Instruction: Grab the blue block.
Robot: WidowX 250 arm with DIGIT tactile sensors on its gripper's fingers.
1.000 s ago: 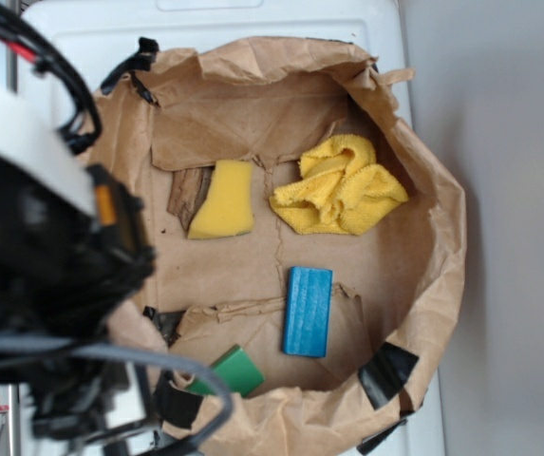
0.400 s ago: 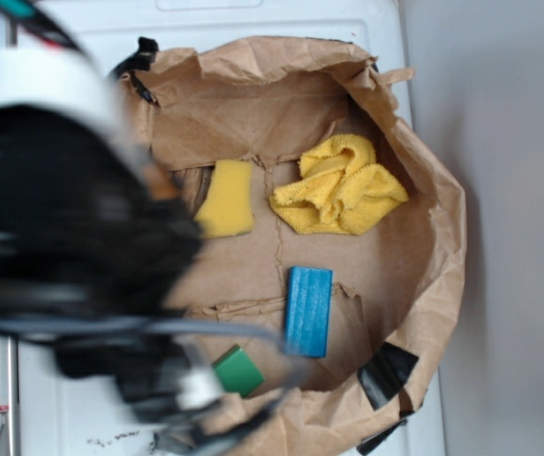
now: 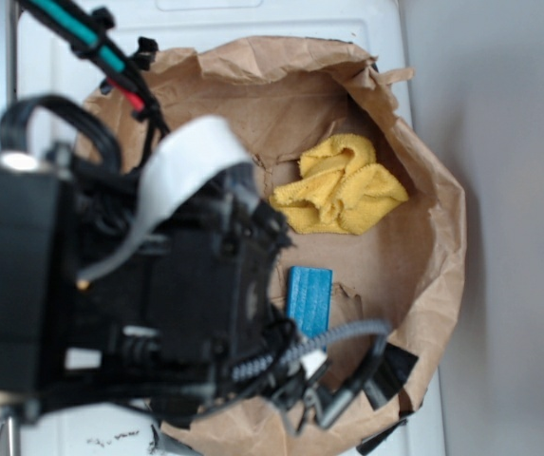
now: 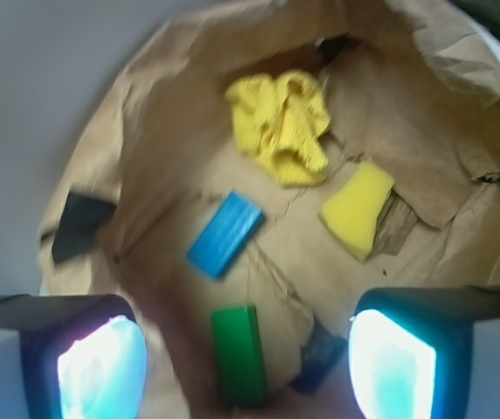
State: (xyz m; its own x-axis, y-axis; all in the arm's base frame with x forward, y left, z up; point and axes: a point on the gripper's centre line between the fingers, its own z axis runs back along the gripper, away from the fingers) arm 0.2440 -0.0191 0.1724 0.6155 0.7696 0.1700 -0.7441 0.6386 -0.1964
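Exterior view: the robot arm (image 3: 148,294) fills the left and centre of the frame, black, with a white ribbon cable and a coiled grey cable across it. It hangs over the left part of a crumpled brown paper bag (image 3: 423,190) opened out into a shallow bowl on a white surface (image 3: 281,19). The blue block (image 3: 309,298) lies flat on the paper floor, lower centre, its lower-left end hidden behind the arm. The yellow cloth (image 3: 343,185) sits bunched above and to the right of it, apart from it. Black tape patches (image 3: 397,366) mark the bag's lower right rim.

Wrist view, somewhat blurred: the gripper (image 4: 245,367) stands wide apart, its 2 fingers (image 4: 101,367) at the bottom left and bottom right corners with nothing between them. They are above the bag floor and touch no item. The blue block (image 4: 225,234) lies near the middle of the frame, turned diagonally, clear of both fingers. The green block (image 4: 239,353) lies just below it in the frame, between the 2 fingers but farther down on the paper, not touching the blue one. The yellow sponge (image 4: 359,209) rests to the right of the blue block, well apart. The yellow cloth (image 4: 283,127) lies beyond, toward the far wall of the bag.
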